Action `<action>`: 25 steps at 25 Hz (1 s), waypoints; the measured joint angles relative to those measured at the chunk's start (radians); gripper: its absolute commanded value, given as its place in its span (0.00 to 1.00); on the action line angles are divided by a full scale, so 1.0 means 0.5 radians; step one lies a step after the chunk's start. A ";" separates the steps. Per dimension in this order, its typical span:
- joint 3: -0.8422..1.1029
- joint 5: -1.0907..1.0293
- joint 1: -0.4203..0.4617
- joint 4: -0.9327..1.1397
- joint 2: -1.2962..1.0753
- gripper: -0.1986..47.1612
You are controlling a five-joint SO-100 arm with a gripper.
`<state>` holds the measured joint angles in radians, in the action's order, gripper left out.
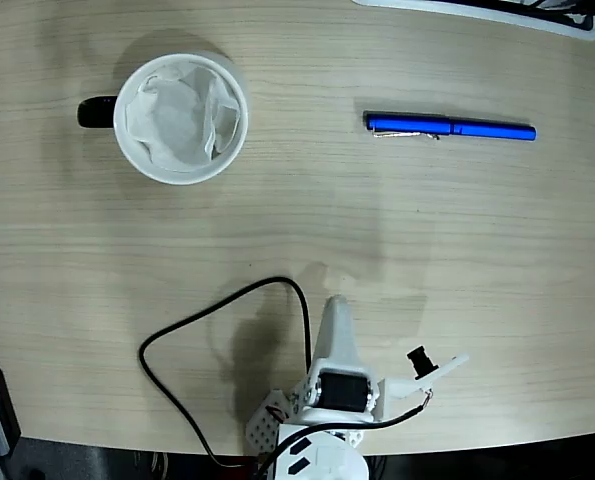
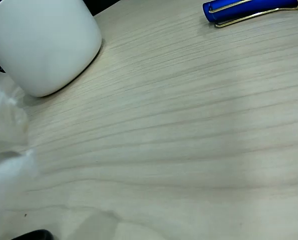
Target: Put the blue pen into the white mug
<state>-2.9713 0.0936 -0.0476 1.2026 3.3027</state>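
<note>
- Pale wood-grain laminate forms the table [image 1: 397, 250], seen whole only in the fixed view; the wrist view is mostly filled by a part of it.
- The white arm [image 1: 335, 400] is seated at the bottom edge of the fixed view, a black cable [image 1: 177, 335] looped to its left.
- The white mug [image 1: 181, 118] is stood upper left; its crumpled paper lining and black handle are shown from above, while the wrist view [image 2: 41, 42] gives only the outer wall.
- The blue pen [image 1: 449, 127] is laid flat upper right, well apart from the mug; only its clip end is caught in the wrist view [image 2: 249, 9].
- Bare tabletop is left between the arm, mug and pen.
- The gripper [image 1: 338, 312] is pointed up the table; whether it is spread or pressed together cannot be told.
</note>
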 measured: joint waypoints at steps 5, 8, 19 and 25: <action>0.000 0.000 0.009 0.000 0.000 0.01; 0.000 0.000 0.012 0.000 0.000 0.01; 0.000 0.006 -0.166 -0.080 -0.055 0.01; 0.276 -0.028 -0.209 -0.310 -0.577 0.01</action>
<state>-2.8333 0.0798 -0.1519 1.0477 3.0143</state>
